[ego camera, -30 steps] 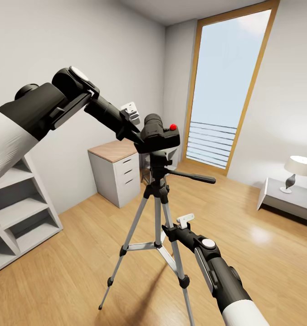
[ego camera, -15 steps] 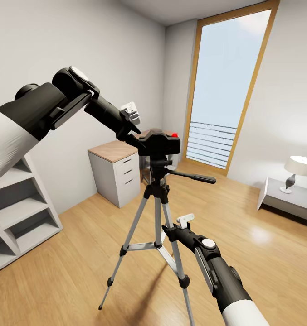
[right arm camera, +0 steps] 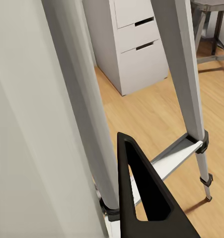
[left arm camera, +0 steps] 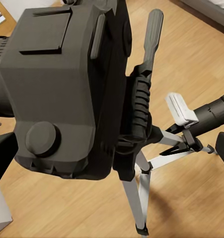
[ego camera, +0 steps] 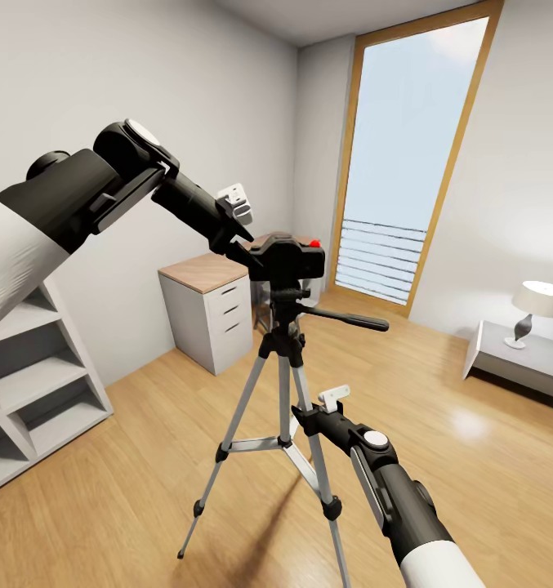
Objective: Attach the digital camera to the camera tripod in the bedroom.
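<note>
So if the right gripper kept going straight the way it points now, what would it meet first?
Most likely the camera tripod. The right gripper sits low beside its legs, and the right wrist view shows a silver leg close ahead. Depth is unclear, so it might slip between the legs toward the white drawer unit.

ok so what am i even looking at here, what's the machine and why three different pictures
It is a simulated robot on wheels with two arms, each ending in a two-fingered gripper. The wide picture comes from a camera on its head, looking down over both arms. The other two come from cameras near each gripper.

In the head view, the left gripper reaches up to a black camera with a red dot, which sits on top of the tripod; whether the fingers grip it I cannot tell. The left wrist view shows that camera very close. The right gripper hangs low beside a tripod leg, holding nothing. Its wrist view looks past the legs to a drawer unit. The tripod stands on a wooden floor.
</note>
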